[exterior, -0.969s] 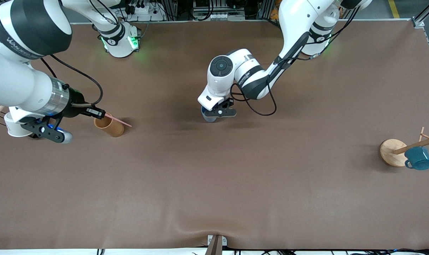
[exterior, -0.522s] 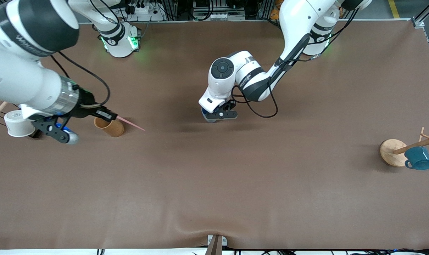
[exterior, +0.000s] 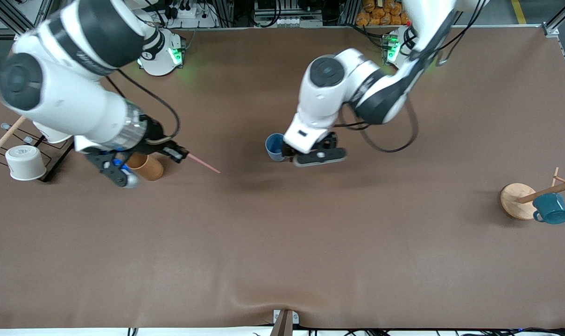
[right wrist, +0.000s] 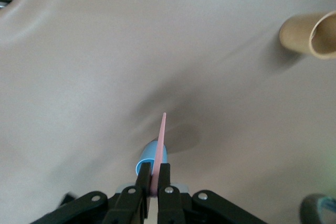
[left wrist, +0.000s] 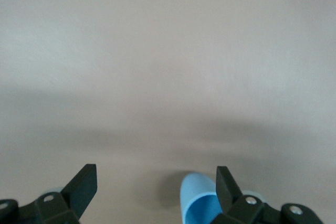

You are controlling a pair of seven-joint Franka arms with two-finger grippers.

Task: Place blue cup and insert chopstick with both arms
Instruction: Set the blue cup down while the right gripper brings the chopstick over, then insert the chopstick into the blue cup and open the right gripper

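Mid-table, blue cup (exterior: 275,147) beside left gripper (exterior: 310,156) (jaws apart); right gripper (exterior: 182,154) clamps chopstick (exterior: 204,164).

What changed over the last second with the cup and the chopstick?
The left tool let go of the blue cup and rose, fingers open. The right tool carried the chopstick toward the cup. The brown cup and teal mug stayed put.

Six cups (exterior: 276,146), one chopstick (exterior: 204,164)
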